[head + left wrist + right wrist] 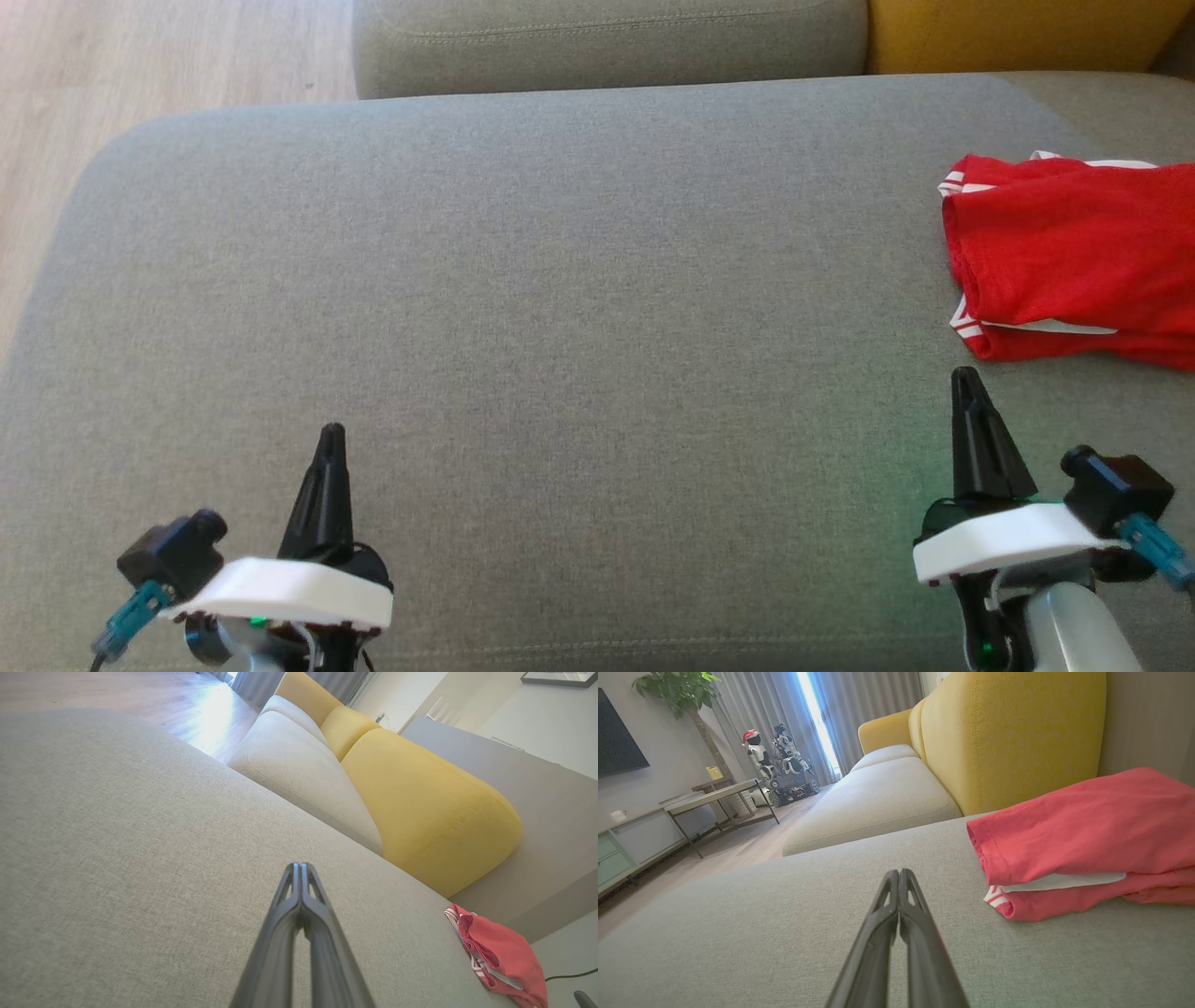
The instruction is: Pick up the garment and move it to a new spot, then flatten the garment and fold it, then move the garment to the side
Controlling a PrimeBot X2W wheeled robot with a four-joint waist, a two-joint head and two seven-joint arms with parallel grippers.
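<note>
1. We are holding the left jaws and the right jaws pressed fully together, gripping nothing, low over the grey sofa cushion (560, 308).
2. The red garment (1064, 261) is lying folded at the cushion's right side, just ahead of the right jaws and apart from them.
3. We are judging that a careless forward sweep of the right arm could snag the top layer and undo the fold.
4. Wide bare cushion is lying open leftward. Its left edge is dropping to the floor (140, 75), and the yellow backrest (1008, 737) is standing behind the garment.
</note>
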